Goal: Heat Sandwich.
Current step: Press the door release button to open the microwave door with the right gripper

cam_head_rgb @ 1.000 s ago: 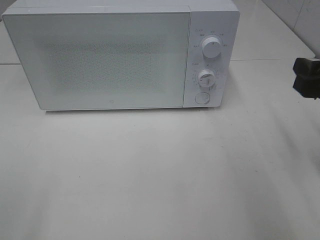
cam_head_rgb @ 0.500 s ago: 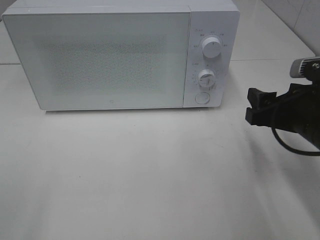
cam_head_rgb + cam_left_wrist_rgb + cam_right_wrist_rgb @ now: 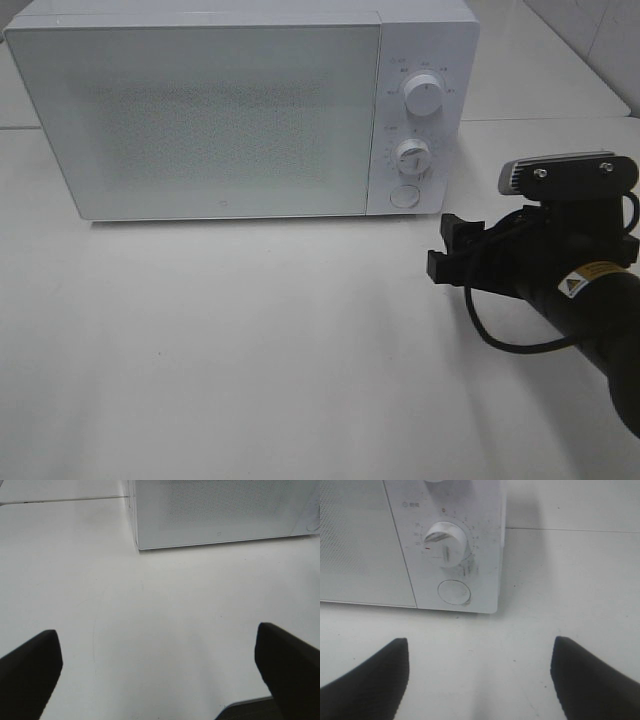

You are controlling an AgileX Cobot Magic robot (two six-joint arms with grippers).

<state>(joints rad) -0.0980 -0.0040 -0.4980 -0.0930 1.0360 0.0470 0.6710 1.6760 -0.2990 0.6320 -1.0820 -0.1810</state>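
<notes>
Evidently right gripper (image 3: 440, 248), jaws wide & empty, faces round door button (image 3: 404, 196) on white boxy microwave (image 3: 220, 110), prob to pop door open

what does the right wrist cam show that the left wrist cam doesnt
Only the right wrist view: the lower dial and the round button on the microwave, seen past the open right gripper.

Only the left wrist view: the microwave's door-side corner and the open left gripper.

Both: the shut speckled door, the white table and nothing between the jaws. Neither shows a sandwich.
</notes>
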